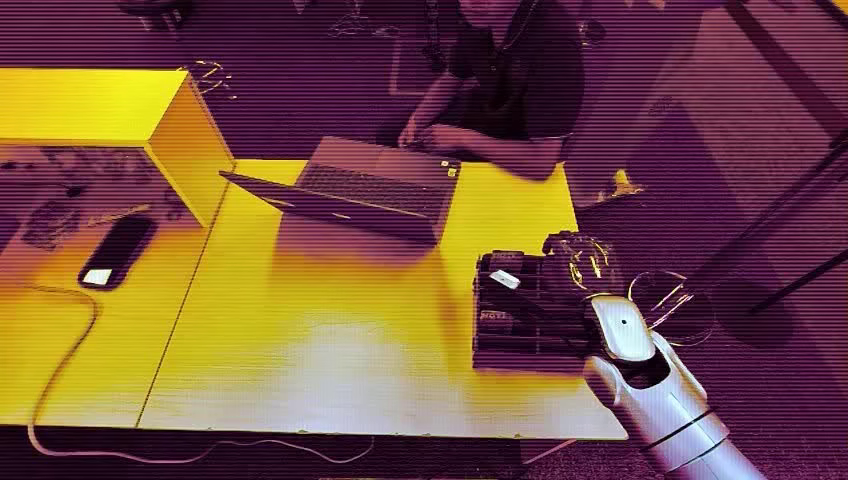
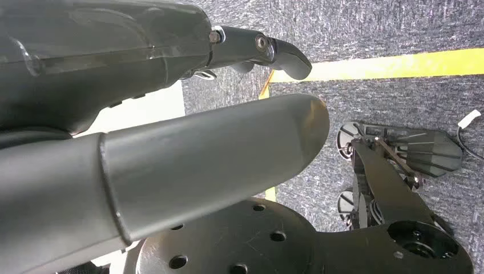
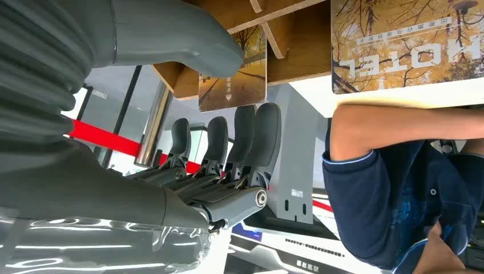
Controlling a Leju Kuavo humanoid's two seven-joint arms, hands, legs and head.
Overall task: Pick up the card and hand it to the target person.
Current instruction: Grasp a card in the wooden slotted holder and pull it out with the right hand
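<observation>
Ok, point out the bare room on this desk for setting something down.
The broad bare patch of desk lies between the laptop, the card rack and the near edge. The right end is crowded: the right hand sits over the rack, the person behind.

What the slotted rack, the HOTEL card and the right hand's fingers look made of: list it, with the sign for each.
Rack: apparently unpainted wood, matte brown with raw cut edges.
HOTEL card: a thin flat sheet printed with an autumn photo; plastic or coated paper, cannot tell which.
Right hand's fingers: probably moulded plastic, matte dark grey, with smooth, even surfaces.
</observation>
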